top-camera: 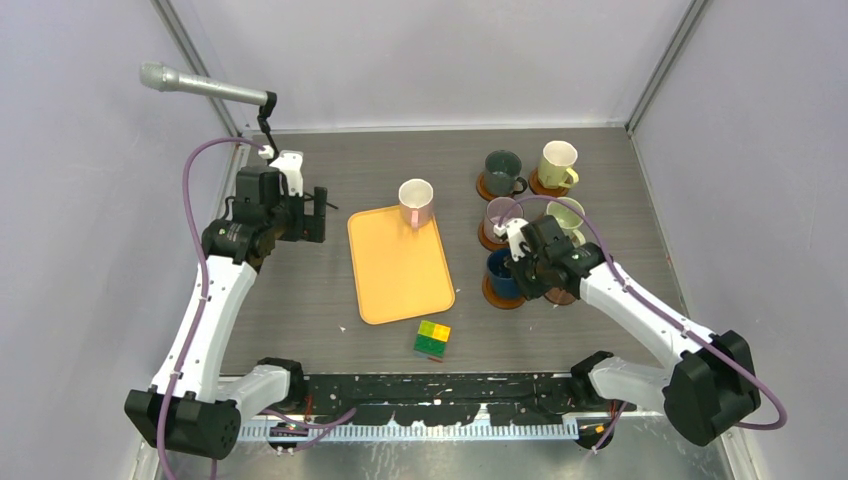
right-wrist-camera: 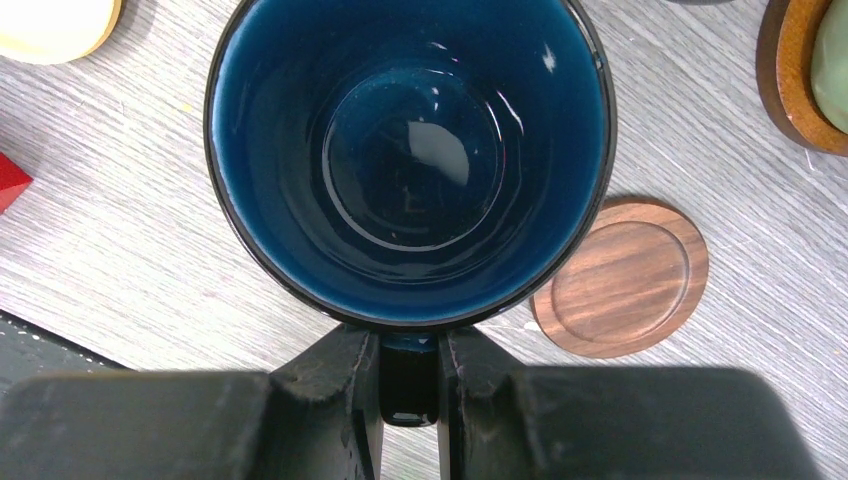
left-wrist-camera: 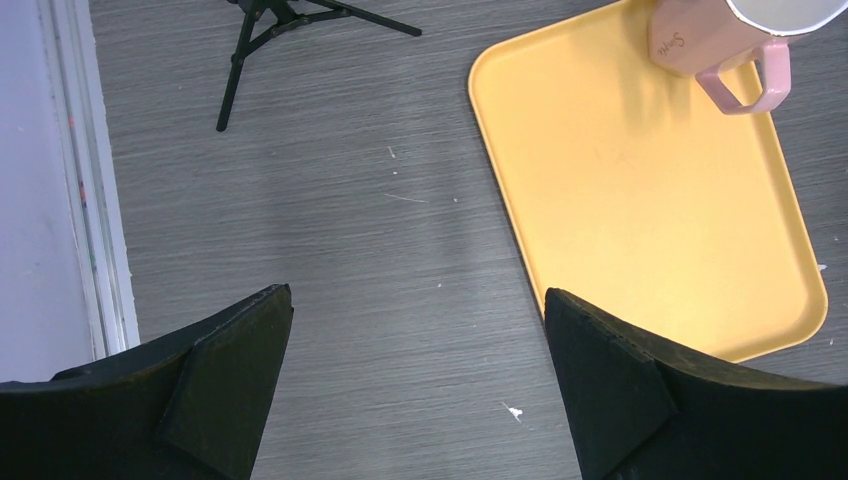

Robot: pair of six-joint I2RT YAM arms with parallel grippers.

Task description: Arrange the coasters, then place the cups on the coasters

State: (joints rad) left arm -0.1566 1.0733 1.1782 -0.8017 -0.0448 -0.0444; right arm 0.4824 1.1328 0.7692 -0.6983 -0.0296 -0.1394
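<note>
Grey worktop [top-camera: 300, 320], near-right: my right hand [right-wrist-camera: 408, 350] pinches the dark blue cup [right-wrist-camera: 410, 150] by its handle, to set it upright on a coaster [top-camera: 497, 300]; 1 bare coaster [right-wrist-camera: 622, 277] lies just beside. My left hand [left-wrist-camera: 415, 292] hangs released.

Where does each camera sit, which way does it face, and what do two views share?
Top external: above and behind the bases, looking down on the grey table; left arm and right arm show.
Left wrist: faces down at the rectangular orange tray and white-pink ceramic mug; open left claw frames the bottom.
Right wrist: looks straight down into the dark blue ceramic mug, a bare round wooden coaster beside it; right claw shut on its handle.
Shared: top and left wrist both show the tray and pink mug.
</note>
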